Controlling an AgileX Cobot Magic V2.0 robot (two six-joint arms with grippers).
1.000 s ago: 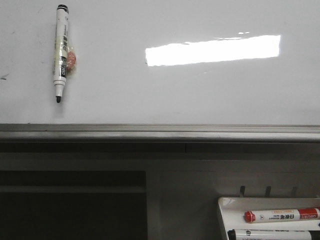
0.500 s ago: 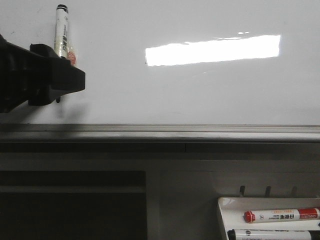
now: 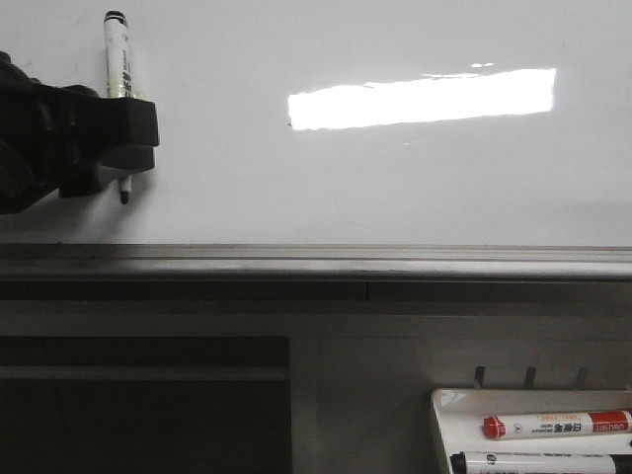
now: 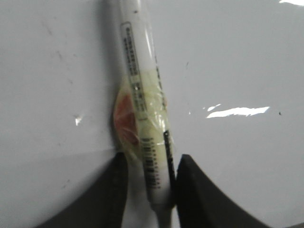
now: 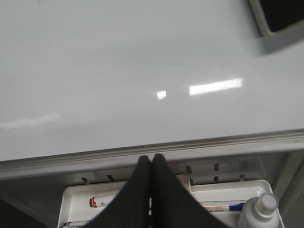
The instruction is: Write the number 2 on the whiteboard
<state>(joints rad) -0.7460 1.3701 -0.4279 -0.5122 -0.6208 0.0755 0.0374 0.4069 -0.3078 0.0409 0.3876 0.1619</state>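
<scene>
The whiteboard (image 3: 395,188) fills the upper front view, with a bright rectangular reflection; no drawn number 2 shows on it. A white marker (image 3: 117,54) with a black cap end and black tip hangs on the board at the far left, held by yellowish tape and a reddish pad (image 4: 124,114). My left gripper (image 3: 126,138) reaches in from the left and straddles the marker's lower barrel (image 4: 154,161). Its jaws are open; one finger (image 4: 194,190) touches the barrel, the other (image 4: 111,190) stands a little apart. My right gripper (image 5: 152,159) is shut and empty, over the tray below the board.
A grey metal edge strip (image 3: 316,259) runs under the board. A white tray (image 3: 444,410) at the lower right holds a red-capped marker (image 3: 558,425) and a black-capped one (image 3: 538,462). The right wrist view shows the tray (image 5: 76,197) and a white bottle (image 5: 259,211).
My left gripper came in from the left and its fingers now stand around the marker's lower barrel. The marker's top has shifted slightly left.
</scene>
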